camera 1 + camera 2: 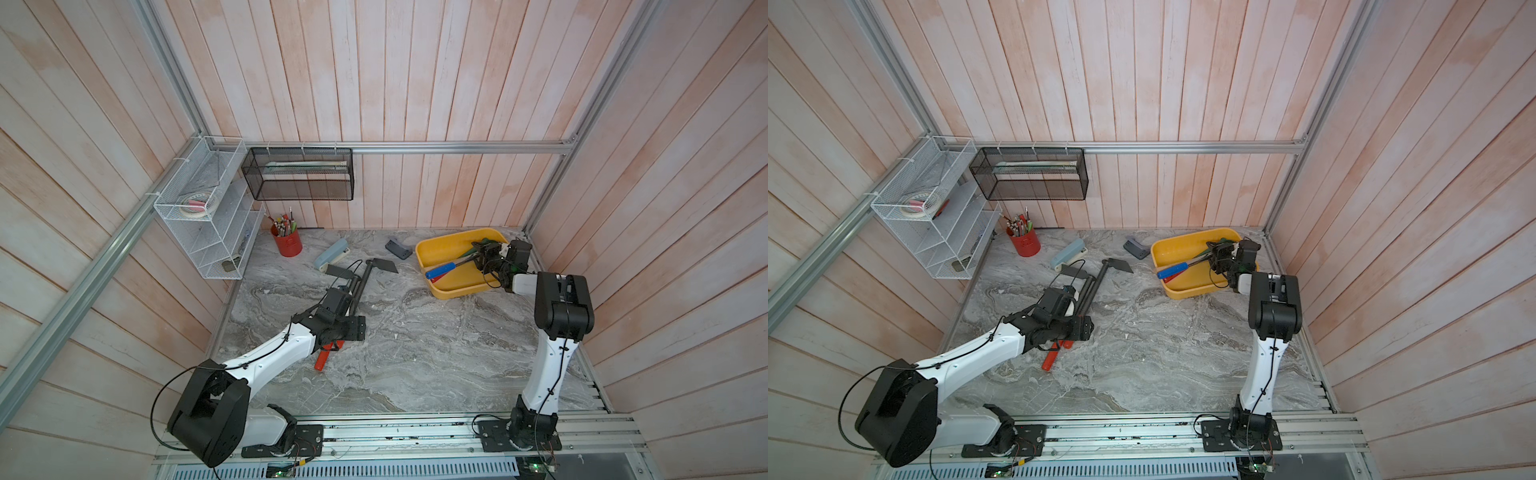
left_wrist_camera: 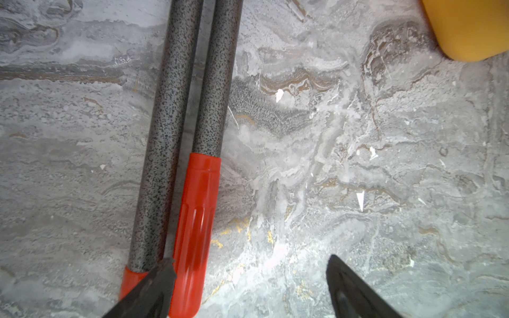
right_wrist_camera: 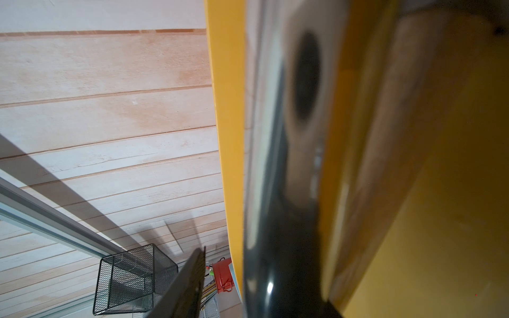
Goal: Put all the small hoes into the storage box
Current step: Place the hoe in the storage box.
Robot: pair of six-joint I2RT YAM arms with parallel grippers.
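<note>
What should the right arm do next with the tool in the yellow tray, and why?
Probably let go fully and lift the right gripper straight up. The blue-handled tool already lies inside the yellow tray, with the gripper low over its metal end, so the placing looks done; whether the jaws have released is unclear.

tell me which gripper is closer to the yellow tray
Right. The right gripper is over the yellow tray, down among the tools lying in it. The left gripper hangs by the two hoe handles out on the marble table, well apart from the tray.
</note>
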